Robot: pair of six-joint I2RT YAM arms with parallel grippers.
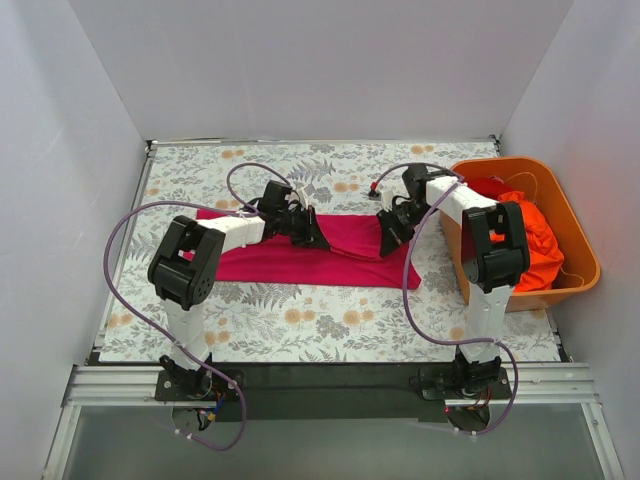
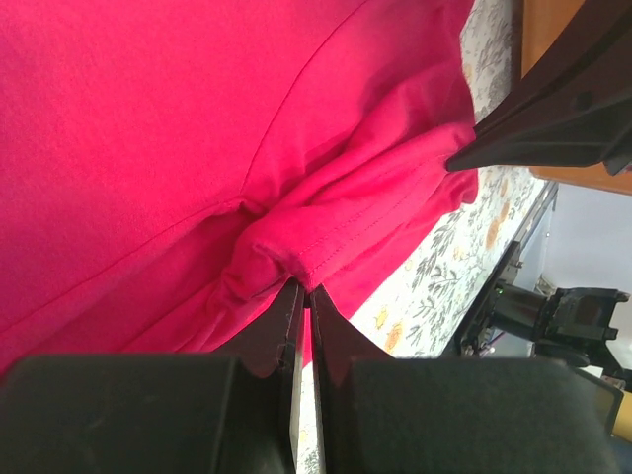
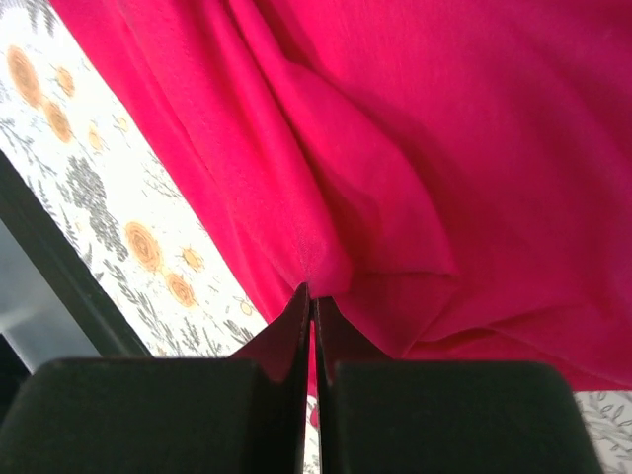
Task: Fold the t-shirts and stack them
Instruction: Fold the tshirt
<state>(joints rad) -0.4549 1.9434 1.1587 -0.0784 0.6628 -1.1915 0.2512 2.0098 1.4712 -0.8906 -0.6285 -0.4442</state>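
Note:
A magenta-pink t-shirt (image 1: 290, 255) lies spread across the middle of the floral table. My left gripper (image 1: 312, 232) is shut on a pinched fold of the pink t-shirt (image 2: 178, 148) near its middle. My right gripper (image 1: 388, 238) is shut on the shirt's right end, cloth (image 3: 415, 148) bunched at its tips. The right gripper's black fingers (image 2: 553, 118) show in the left wrist view. Orange-red t-shirts (image 1: 535, 245) lie crumpled in the tub.
An orange plastic tub (image 1: 580, 245) stands at the right edge of the table, next to the right arm. The floral tablecloth (image 1: 330, 320) covers the table. White walls enclose the back and sides. Purple cables loop off both arms.

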